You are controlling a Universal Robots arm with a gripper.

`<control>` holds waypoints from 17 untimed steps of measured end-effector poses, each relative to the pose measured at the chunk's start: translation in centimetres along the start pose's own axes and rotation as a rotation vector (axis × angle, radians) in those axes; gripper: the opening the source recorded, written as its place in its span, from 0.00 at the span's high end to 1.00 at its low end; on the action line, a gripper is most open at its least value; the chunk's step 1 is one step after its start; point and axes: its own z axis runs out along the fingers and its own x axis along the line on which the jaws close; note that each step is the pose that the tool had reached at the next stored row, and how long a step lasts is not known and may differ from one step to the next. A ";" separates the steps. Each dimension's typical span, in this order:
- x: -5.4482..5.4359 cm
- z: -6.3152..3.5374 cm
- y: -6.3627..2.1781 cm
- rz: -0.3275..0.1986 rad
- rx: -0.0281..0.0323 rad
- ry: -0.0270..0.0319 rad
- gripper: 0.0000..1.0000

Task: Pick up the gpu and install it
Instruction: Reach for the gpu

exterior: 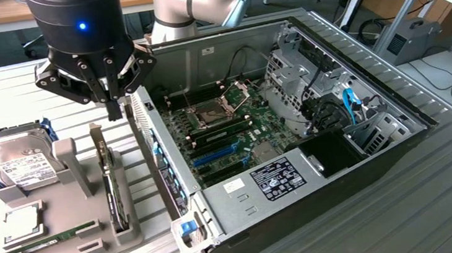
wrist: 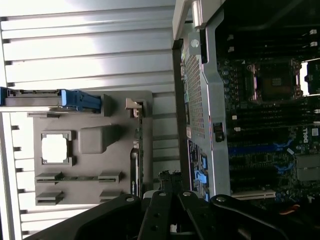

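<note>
While closed tool (exterior: pixel 115 114) hovers, one gpu (exterior: pixel 113 193) stands in holder (exterior: pixel 64 209).

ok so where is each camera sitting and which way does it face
Exterior view: off the arm, high up, looking down on the open computer case and grey tray; arm and shut gripper show above the tray.
Wrist view: on the wrist, looking down past the gripper at tray and case edge.
Both share the tray, the gpu on edge in it, the motherboard.

Matt plastic tray (exterior: pixel 66 209), sheet-metal computer case (exterior: pixel 196 58), ribbed metal table (exterior: pixel 433 206), gpu (exterior: pixel 116 193) with metal bracket (exterior: pixel 98 145)
</note>
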 end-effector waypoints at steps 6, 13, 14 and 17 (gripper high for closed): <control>0.0 0.01 -0.14 0.000 0.0000 0.0000 0.89; 0.0 0.02 -0.31 0.000 0.0000 0.0000 0.89; 0.0 0.02 -0.33 0.000 0.0000 0.0000 0.89; 0.0 0.03 -0.39 0.000 -0.0001 -0.0001 0.89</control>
